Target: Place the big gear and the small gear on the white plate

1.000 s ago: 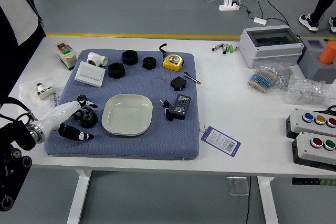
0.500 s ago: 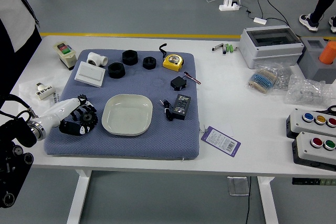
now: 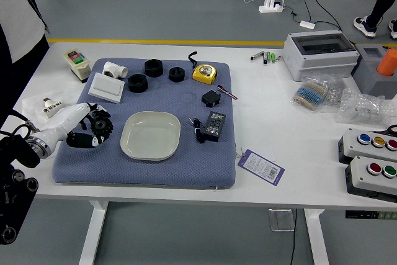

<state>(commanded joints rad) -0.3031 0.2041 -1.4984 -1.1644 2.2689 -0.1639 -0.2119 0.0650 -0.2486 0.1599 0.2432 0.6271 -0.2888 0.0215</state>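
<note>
My left hand (image 3: 95, 130) reaches in from the left edge, its fingers closed around the big dark gear (image 3: 101, 125). The gear's toothed face shows between the fingertips, above the left part of the blue mat. I cannot clearly tell the small gear apart from the dark fingers and the big gear. To the right of the hand, the white plate (image 3: 150, 136) lies on the mat with nothing on it. The right hand is out of view.
Behind the plate are black rings (image 3: 138, 82), a white box (image 3: 107, 87) and a yellow tape measure (image 3: 204, 73). A black adapter (image 3: 214, 126) lies right of the plate. Small things lie at the left. A person's legs show at the top right.
The fingers have closed on the big gear, which has moved away from the table's near edge and slightly left with the hand. The small gear, visible beyond it before, is no longer distinct.
</note>
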